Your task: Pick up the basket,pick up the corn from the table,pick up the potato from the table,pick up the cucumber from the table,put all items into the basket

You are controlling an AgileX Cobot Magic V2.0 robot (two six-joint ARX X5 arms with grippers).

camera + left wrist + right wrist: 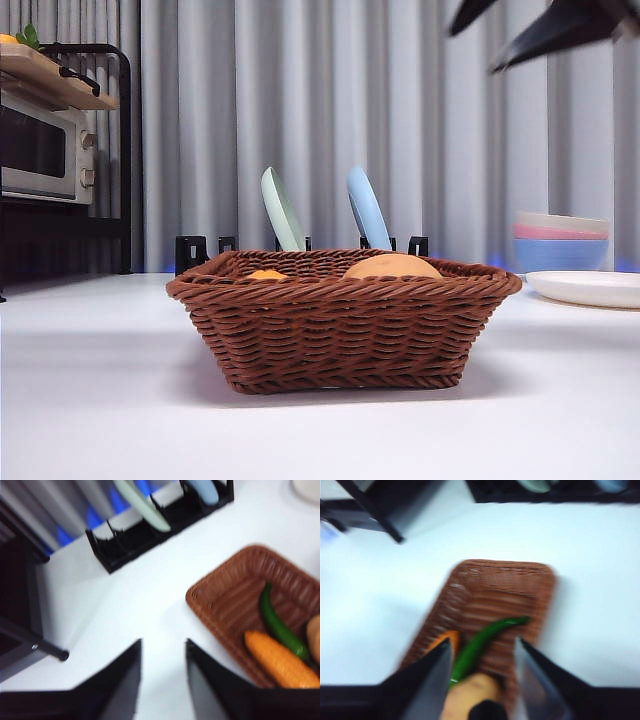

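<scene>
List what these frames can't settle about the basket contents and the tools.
- Front view: cucumber hidden behind basket wall; only tops of corn and potato show.
- Front view: dark tool tips cut off at top edge; arm unidentifiable.
- Right wrist: blur; right tool hides potato partly.

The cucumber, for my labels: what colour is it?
Glossy green; the cucumber shows best in the left wrist view.

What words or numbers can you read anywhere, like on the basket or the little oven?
None can be read.
The basket is plain wicker, with no label.
The toaster oven shows knobs, but any marks beside them are too small to read.
The bowls are plain colours, with no writing.
</scene>
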